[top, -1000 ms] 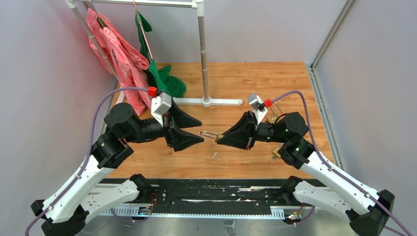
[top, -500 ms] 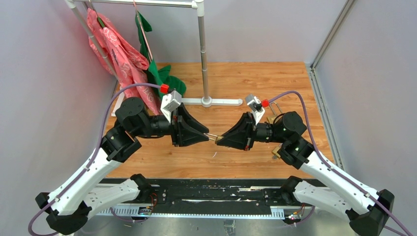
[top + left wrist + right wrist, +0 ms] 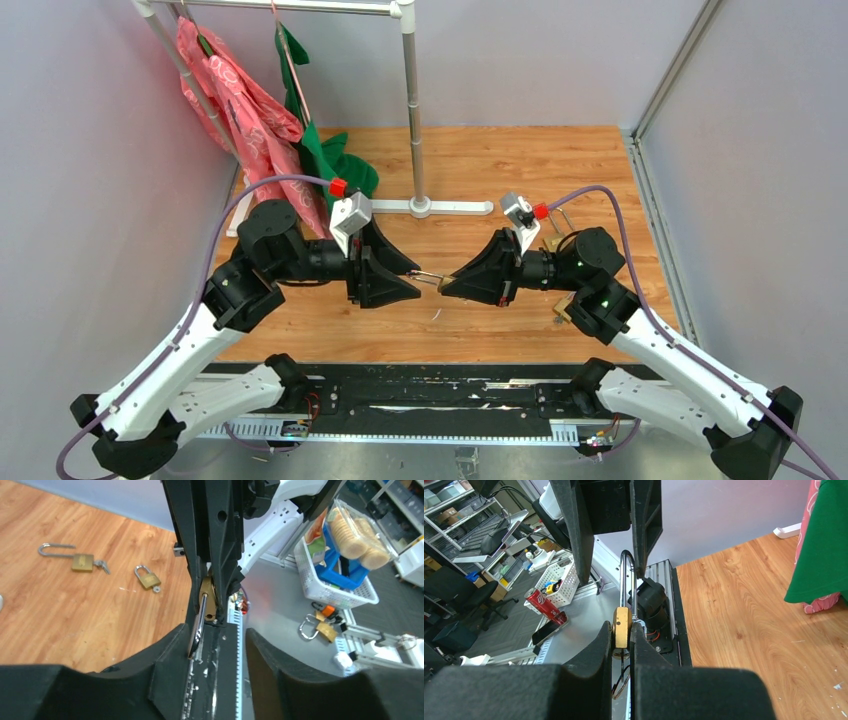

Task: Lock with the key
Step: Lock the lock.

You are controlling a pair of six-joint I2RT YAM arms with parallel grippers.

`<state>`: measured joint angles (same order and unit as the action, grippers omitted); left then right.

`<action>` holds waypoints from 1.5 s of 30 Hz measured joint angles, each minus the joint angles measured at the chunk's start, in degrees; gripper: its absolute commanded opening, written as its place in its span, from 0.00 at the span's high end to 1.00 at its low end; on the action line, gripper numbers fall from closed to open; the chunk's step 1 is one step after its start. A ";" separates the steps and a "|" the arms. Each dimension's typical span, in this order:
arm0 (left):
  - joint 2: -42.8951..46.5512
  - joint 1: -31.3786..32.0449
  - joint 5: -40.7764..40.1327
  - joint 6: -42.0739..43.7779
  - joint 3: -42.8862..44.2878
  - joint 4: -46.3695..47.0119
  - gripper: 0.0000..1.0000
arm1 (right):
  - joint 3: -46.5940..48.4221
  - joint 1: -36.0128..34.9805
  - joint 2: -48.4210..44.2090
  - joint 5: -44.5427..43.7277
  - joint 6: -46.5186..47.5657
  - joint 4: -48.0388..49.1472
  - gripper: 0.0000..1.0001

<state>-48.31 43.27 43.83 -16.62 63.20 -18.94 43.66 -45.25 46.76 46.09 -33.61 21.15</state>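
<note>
Wooden surface (image 3: 520, 170) below; at centre frame, right fingers (image 3: 591, 660) pinch a brass padlock with long steel shackle (image 3: 622, 622) aloft, shackle between the spread left fingers (image 3: 165, 662); locking looks not yet done.

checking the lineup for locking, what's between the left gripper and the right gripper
The padlock: body clamped in the right gripper, shackle reaching to the open left gripper. Seen in the top view.

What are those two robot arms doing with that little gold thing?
The right gripper is pinching a brass padlock in the air, its metal loop pointing at the left gripper. The left gripper's fingers are open on either side of that loop. A long-looped padlock and a small padlock lie on the wooden table.
</note>
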 measured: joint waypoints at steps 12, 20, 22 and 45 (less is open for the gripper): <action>-0.74 -0.11 1.09 -3.54 -1.77 4.33 1.00 | 0.00 0.02 -0.52 0.94 0.22 0.11 1.00; -0.98 -0.13 1.95 -5.03 -1.99 6.23 1.00 | 0.00 0.02 -1.31 0.46 0.90 0.11 1.00; -0.96 -0.15 2.05 -5.42 -2.40 6.95 1.00 | -0.02 0.02 -1.33 0.42 1.05 0.09 1.00; 0.11 -0.46 2.43 -8.52 -5.14 11.10 1.00 | -0.35 0.00 -2.08 -0.61 6.99 -0.28 1.00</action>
<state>-48.21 42.81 46.26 -25.15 58.06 -7.84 43.31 -45.25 44.69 45.47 -26.61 20.86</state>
